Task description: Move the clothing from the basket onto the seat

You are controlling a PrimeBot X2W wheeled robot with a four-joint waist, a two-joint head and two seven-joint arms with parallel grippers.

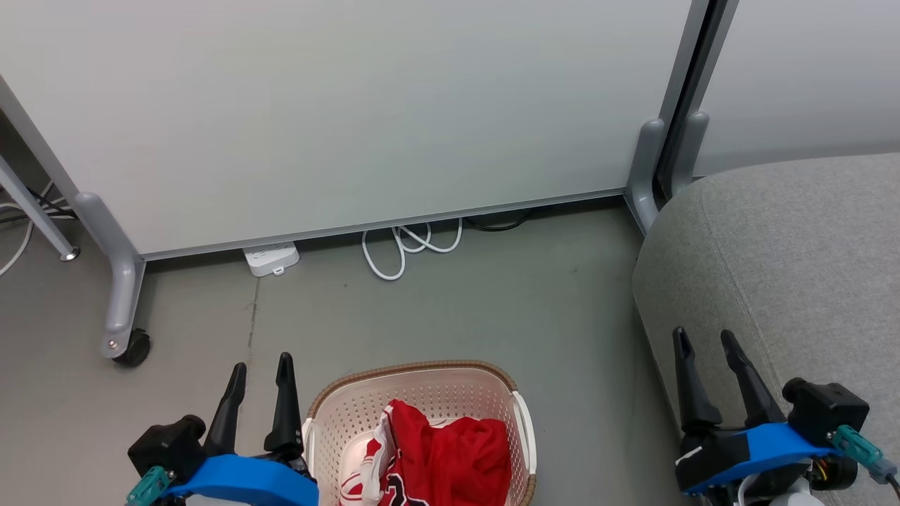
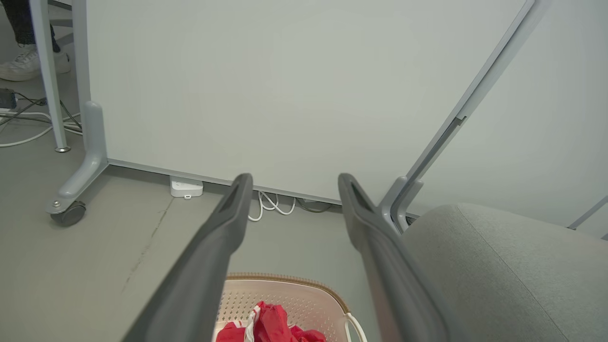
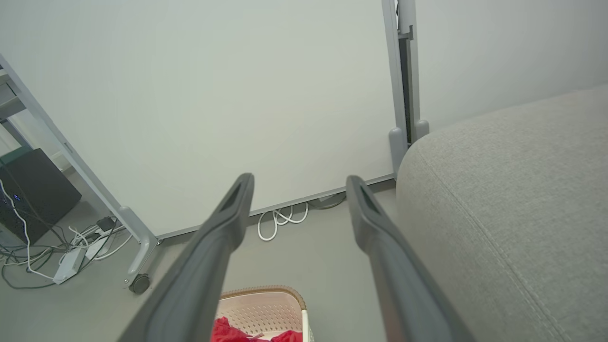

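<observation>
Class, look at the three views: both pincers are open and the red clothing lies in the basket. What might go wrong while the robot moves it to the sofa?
1. The clothing is bunched, so a pinch may catch only part, and the rest could trail onto the floor between basket and sofa.
2. The left pincer sits close to the basket's rim and might knock it when descending.
3. It could also snag in the basket's holes.
</observation>
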